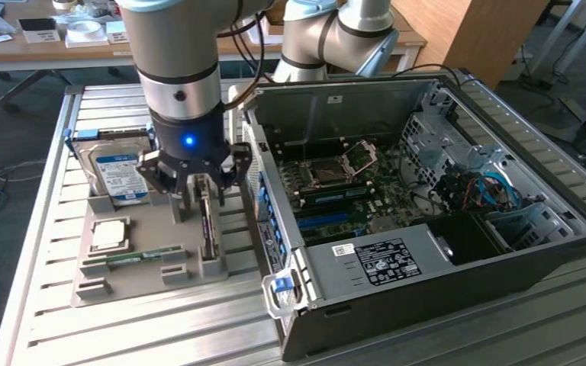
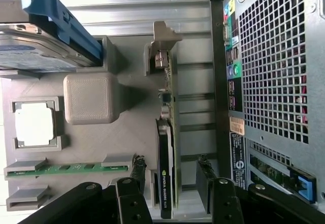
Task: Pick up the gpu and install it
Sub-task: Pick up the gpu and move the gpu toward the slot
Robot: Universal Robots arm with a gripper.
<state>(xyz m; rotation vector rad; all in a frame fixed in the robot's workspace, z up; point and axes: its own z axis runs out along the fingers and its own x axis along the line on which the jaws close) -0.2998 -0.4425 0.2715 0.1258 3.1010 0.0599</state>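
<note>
The gpu (image 1: pixel 207 226) stands on edge in a slot of the grey holder (image 1: pixel 130 280), a thin dark card beside the open computer case (image 1: pixel 537 229). In the wrist view the gpu (image 2: pixel 167 132) shows its black cooler and green board edge, with its pale metal bracket (image 2: pixel 163 37) at the far end. My gripper (image 1: pixel 199 191) hangs low right over the card. It is open, with one fingertip (image 2: pixel 138 167) on one side of the card and the other (image 2: pixel 203 173) on the opposite side, a gap left on both sides.
The holder also carries a silver hard drive (image 1: pixel 118 169) with a blue-white label, a processor (image 1: pixel 107 233) and a green memory stick (image 1: pixel 143 257). A grey block (image 2: pixel 91 98) rises near the card. The case's perforated rear wall (image 2: pixel 277 71) stands close alongside. The motherboard (image 1: pixel 346 191) lies inside.
</note>
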